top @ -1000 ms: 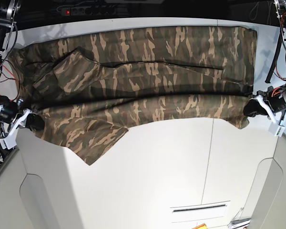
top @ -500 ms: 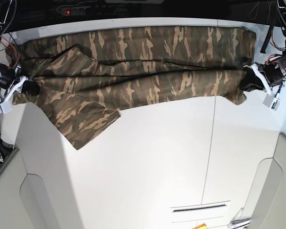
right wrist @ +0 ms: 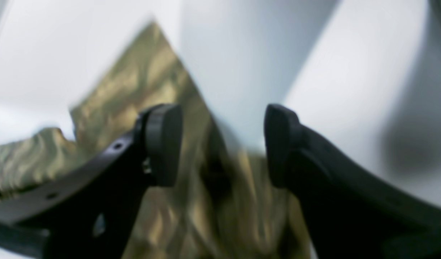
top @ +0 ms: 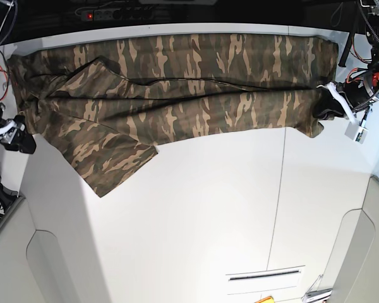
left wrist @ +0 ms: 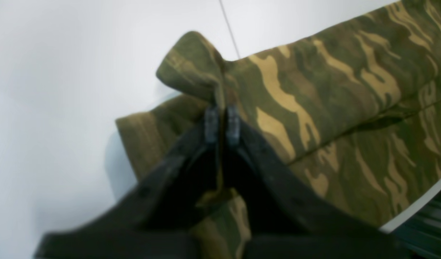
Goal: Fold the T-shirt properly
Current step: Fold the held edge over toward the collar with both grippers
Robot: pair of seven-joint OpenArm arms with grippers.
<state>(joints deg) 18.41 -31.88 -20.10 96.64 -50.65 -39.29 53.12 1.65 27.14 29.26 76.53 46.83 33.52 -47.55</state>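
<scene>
No readable writing anywhere on the T-shirt (top: pixel 177 95); no label shows and the pattern is plain camouflage from end to end. It lies stretched along the far side of the white desk (top: pixel 208 214), folded lengthwise so a doubled band runs nearly the full width. Its far edge sits close to the desk's back rim, just under a dark power strip (top: pixel 110 12) with a red light. One sleeve (top: pixel 114 167) juts toward the near side, its corner the closest cloth to the camera.

Over on the base view's right, the left tool (top: pixel 325 104) is pinched tight on the hem corner. The left wrist view confirms it: the two black fingertips (left wrist: pixel 211 124) are pressed together with a thin ridge of cloth between them, and a flap of fabric curls up just beyond.

On the base view's left, the right tool (top: pixel 16 136) sits just off the shirt's edge, touching no cloth that can be seen. The right wrist view, blurred, shows its pads (right wrist: pixel 162 144) standing well apart with nothing between them, camouflage cloth lying below and beyond.

Room to move: the whole near half of the desk is bare white, crossed by one thin seam (top: pixel 279 189), with a narrow slot (top: pixel 263 275) near the front edge.
</scene>
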